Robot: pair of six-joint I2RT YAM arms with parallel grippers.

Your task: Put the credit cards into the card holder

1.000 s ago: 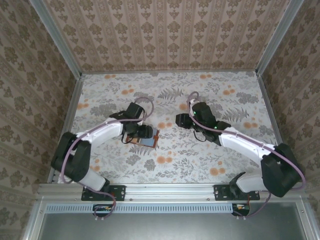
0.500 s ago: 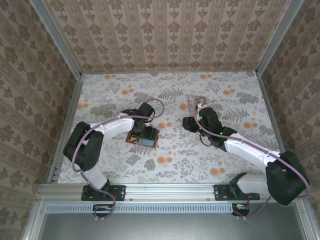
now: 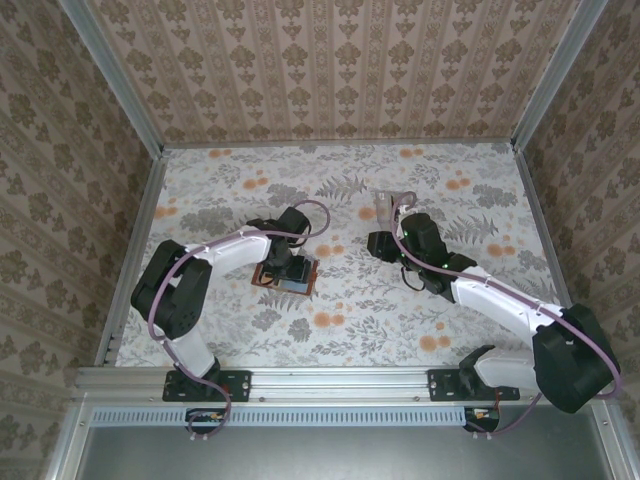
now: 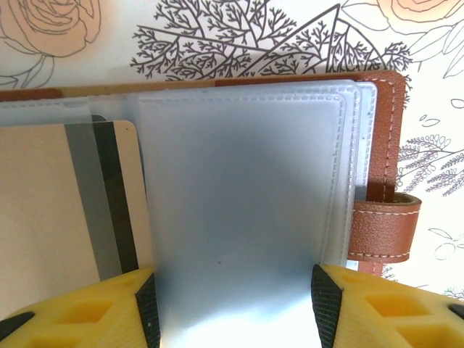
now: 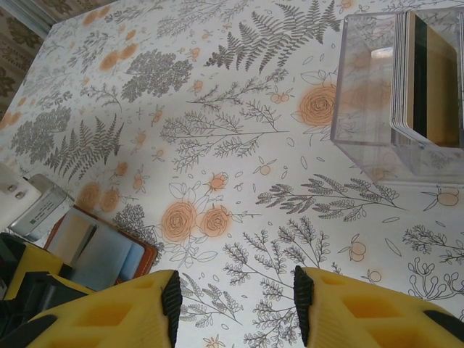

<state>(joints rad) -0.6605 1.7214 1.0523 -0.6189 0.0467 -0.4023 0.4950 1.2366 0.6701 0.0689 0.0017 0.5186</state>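
Note:
The card holder (image 3: pixel 296 283) lies open on the table, brown leather with a closing tab (image 4: pixel 384 232) and frosted sleeves. A tan card (image 4: pixel 51 210) with a black stripe sits in its left sleeve. A pale blue-grey sleeve face (image 4: pixel 239 196) lies under my left gripper (image 4: pixel 235 304), whose fingers stand apart low over it; I see nothing clamped. From above, the left gripper (image 3: pixel 283 262) hovers on the holder. More credit cards (image 5: pixel 428 80) stand on edge in a clear box (image 5: pixel 362 94). My right gripper (image 5: pixel 235 304) is open over bare table, between the box and the card holder (image 5: pixel 101 254).
The clear box (image 3: pixel 388 205) stands just behind my right gripper (image 3: pixel 374 243). Patterned walls with metal rails close in the table on three sides. Bare flowered tabletop stretches in front of the holder and at the far right.
My left wrist has turned slightly and still reaches the holder from the left. The right gripper has shifted slightly right. The holder has stayed put.

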